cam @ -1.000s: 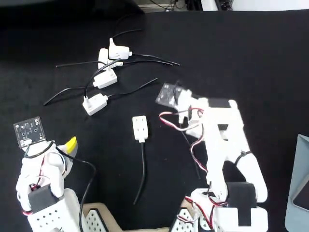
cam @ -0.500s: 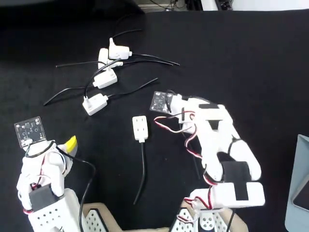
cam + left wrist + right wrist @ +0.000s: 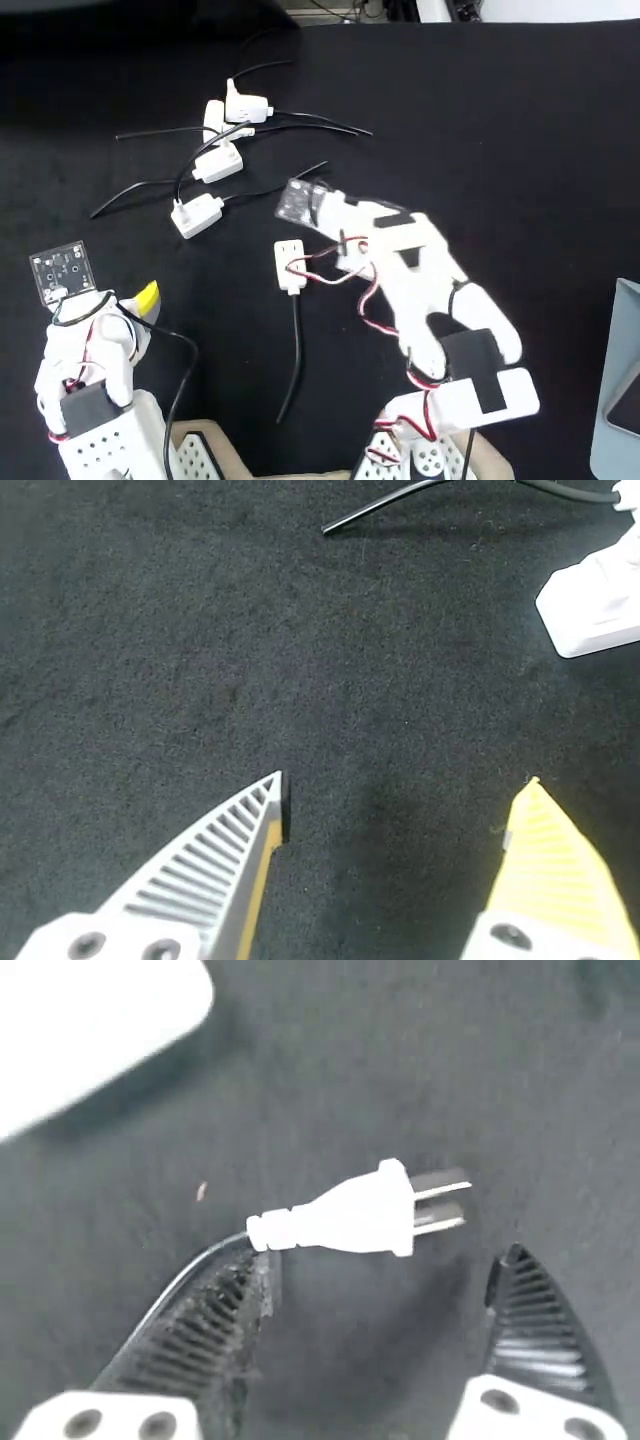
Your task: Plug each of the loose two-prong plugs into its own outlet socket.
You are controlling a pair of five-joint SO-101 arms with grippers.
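One loose plug (image 3: 345, 1218) in play. It lies flat on the cloth (image 3: 520, 150) between the jaws of the right gripper (image 3: 385, 1260), untouched. Jaws are spread wide, holding nothing. The gripper sits just beside the centre socket (image 3: 290, 265), on the right arm's side. The blurred white body in the right wrist view is probably that socket. Left gripper (image 3: 405, 780) is also spread and empty, well apart from the centre socket, over bare cloth near a white block (image 3: 598, 605).

Handling, my read: plug is light with a hard, smooth moulded body. Prongs are thin and bendable, so keep pads off them. The lead is springy and will likely twist the plug once lifted. Plug lies crosswise, prongs toward one jaw and lead end toward the other, so closing as-is squeezes it end to end. Rotate the wrist and take the flat sides behind the flange.

Room: open cloth on the centre socket's right-arm side. Its cord (image 3: 296, 350) trails toward the arm bases. Four white blocks (image 3: 225, 160) with black leads clutter beyond it, far-left. Avoid both.
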